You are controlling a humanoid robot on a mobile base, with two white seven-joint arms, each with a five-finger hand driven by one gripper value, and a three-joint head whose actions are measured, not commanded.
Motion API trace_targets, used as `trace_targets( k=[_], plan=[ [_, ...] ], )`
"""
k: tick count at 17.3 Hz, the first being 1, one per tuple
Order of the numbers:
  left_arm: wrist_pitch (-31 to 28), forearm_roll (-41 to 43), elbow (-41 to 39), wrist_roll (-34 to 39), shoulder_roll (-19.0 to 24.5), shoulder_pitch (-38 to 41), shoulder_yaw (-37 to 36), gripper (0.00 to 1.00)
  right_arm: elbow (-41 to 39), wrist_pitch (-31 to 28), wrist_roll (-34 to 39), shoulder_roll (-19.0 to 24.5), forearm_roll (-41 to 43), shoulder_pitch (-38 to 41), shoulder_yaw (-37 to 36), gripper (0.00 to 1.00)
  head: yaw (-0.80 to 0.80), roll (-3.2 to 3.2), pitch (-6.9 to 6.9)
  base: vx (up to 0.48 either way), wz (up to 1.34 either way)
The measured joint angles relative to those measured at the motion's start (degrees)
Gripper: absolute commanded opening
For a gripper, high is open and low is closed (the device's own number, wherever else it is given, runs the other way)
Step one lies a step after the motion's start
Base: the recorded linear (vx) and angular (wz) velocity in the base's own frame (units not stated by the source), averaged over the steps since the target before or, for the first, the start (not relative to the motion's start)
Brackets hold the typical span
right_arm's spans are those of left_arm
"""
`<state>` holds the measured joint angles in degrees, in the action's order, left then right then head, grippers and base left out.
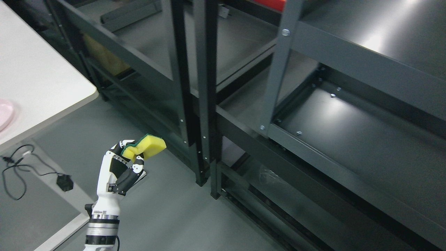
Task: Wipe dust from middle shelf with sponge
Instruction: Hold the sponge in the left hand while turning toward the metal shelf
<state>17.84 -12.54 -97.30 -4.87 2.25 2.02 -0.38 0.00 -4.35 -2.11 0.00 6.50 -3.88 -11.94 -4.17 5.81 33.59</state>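
A yellow sponge (146, 146) with a green backing is gripped between the curled fingers (138, 164) of the left hand (120, 167), whose arm is seen rising from the bottom edge at lower left. The sponge is held tilted in the air above the grey floor (163, 209), well apart from any shelf surface. Open floor is left between the hand and the black uprights (204, 104) of the rack, which are met just to the sponge's right. The middle shelf (366, 139) is seen at right as a dark tray bounded by a raised grey front edge (313, 167) and a bolted grey post (275, 80) at its near left corner; its surface is bare and glossy, with a light reflection on it. An upper shelf (383, 35) overhangs it, so the gap between the two is limited in height. At far left a white table (35, 76) with a rounded corner is seen, a pink dish (5, 113) at its edge, and a black cable (21, 174) with a plug lies on the floor below. No legible writing can be made out.
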Motion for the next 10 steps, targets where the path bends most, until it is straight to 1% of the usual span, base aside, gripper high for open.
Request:
trace_targets(
  k=[10],
  plan=[
    [0.61,1.13,-0.03,-0.38,0.12,-1.73,-7.08,0.01,0.0,0.0,0.0,0.0,0.0,-0.02,0.01,1.0,0.0,0.0,0.0,-0.081,-0.67]
  ],
)
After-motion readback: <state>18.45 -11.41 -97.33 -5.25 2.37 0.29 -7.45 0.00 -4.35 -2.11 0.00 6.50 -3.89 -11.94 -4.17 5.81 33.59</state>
